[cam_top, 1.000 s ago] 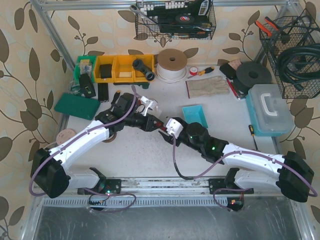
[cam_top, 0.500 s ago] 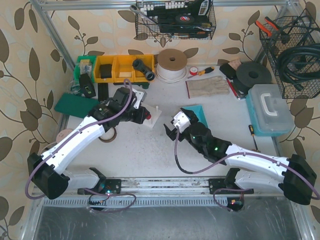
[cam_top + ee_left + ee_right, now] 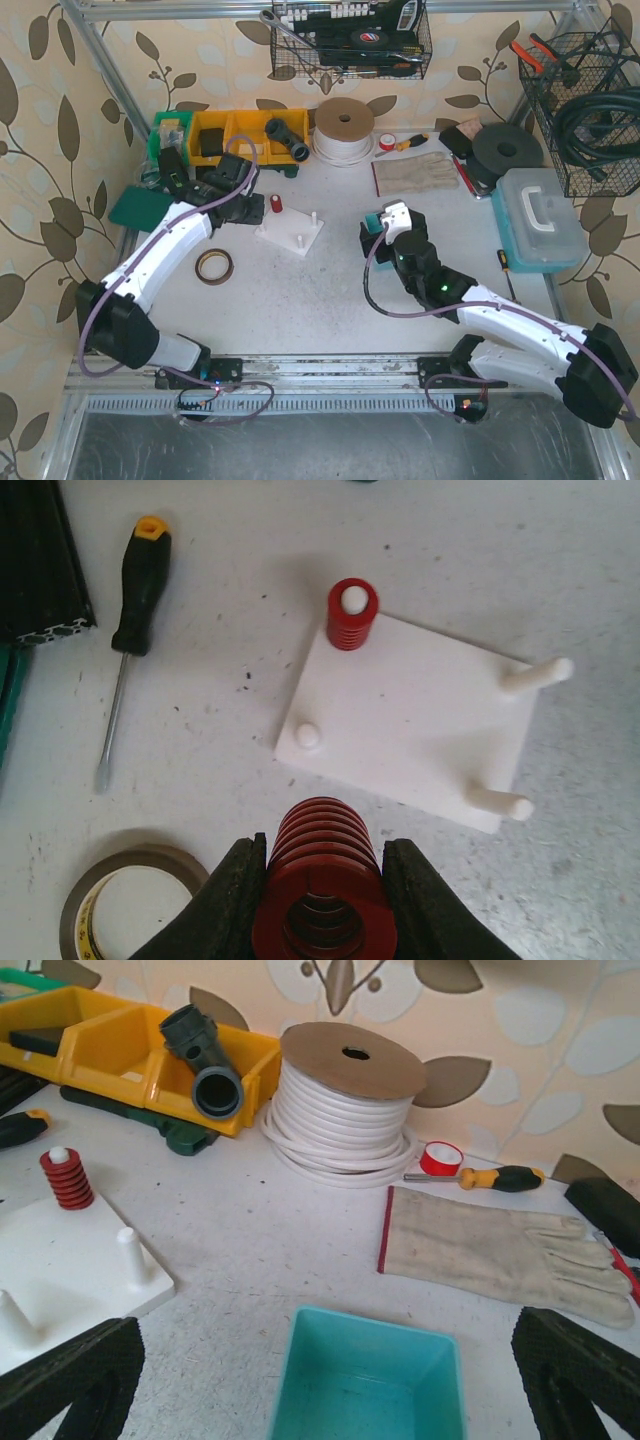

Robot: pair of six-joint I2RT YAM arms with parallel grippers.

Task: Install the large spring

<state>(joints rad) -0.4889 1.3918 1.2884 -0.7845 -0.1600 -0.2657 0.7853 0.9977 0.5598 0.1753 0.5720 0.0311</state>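
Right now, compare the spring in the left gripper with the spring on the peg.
The held spring is clamped in the left gripper, off the plate; the pegged spring sits over a corner peg on it. The held spring shows its open end to the wrist camera; the pegged spring stands upright, peg tip showing. The held spring looks broader, though it is nearer the camera. Both are red coil springs.

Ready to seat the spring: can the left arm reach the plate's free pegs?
Probably yes: left gripper holds the large spring just short of the white plate, nothing over its three bare pegs.
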